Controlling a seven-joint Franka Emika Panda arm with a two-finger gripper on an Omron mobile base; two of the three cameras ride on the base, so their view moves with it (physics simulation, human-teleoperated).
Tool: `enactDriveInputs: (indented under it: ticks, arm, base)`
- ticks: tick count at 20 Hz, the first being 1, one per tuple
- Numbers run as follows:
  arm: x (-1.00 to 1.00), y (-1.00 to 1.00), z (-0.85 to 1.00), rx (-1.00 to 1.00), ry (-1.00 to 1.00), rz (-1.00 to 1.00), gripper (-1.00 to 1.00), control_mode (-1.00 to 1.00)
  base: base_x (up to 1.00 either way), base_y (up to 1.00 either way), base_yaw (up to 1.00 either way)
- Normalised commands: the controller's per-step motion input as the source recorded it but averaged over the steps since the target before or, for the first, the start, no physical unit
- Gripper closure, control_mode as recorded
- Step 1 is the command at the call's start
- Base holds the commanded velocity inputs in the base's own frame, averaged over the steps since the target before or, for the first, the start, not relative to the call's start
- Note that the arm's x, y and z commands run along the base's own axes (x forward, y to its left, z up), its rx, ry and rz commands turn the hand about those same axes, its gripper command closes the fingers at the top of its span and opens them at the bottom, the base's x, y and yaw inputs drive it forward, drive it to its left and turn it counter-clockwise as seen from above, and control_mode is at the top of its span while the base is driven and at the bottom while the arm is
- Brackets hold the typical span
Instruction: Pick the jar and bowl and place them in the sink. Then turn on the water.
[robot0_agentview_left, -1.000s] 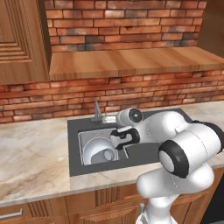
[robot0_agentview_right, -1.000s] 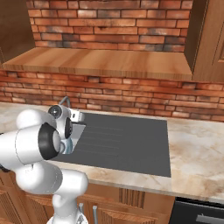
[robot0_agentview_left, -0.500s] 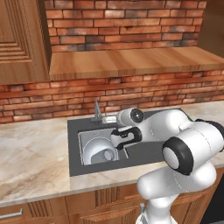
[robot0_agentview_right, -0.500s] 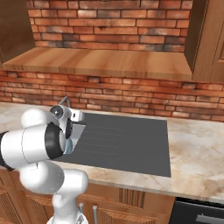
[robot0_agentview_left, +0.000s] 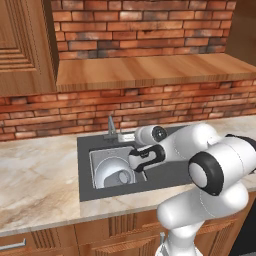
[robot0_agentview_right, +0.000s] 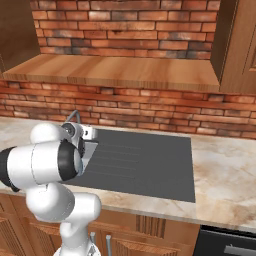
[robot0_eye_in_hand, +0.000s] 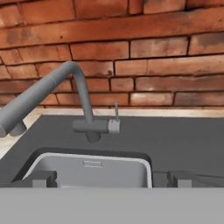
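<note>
Sink (robot0_agentview_left: 157, 172) at 6 o'clock under the brick wall, holding bowl (robot0_agentview_left: 111, 171) and jar (robot0_agentview_left: 123, 177); faucet (robot0_eye_in_hand: 65, 94) rigid and likely slick, best taken at thin lever (robot0_eye_in_hand: 116, 111) at 12 o'clock from gripper (robot0_eye_in_hand: 112, 178), jaws wide apart, empty.

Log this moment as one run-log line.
bowl and jar in sink | gripper open, facing faucet | water off

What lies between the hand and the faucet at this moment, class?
In the hand view, only the back rim of the sink and bare dark surround lie between the open hand and the faucet; nothing else stands there.
</note>
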Motion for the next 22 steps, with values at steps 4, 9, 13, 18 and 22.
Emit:
enactDriveInputs:
  ticks: [4,9,13,18,22]
  arm:
    - [0.00,0.00,0.00,0.00,0.00,0.00,-1.00,-1.00]
    - [0.01,0.00,0.00,0.00,0.00,0.00,-1.00,-1.00]
    - [0.00,0.00,-0.01,0.00,-0.01,0.00,-1.00,-1.00]
    - [0.06,0.00,-0.03,0.00,-0.04,0.00,-1.00,-1.00]
    - [0.11,0.00,0.00,0.00,-0.07,0.00,-1.00,-1.00]
  base:
    - [0.00,0.00,0.00]
    - [0.00,0.00,0.00]
    - [0.00,0.00,0.00]
    - [0.00,0.00,0.00]
    - [0.00,0.00,0.00]
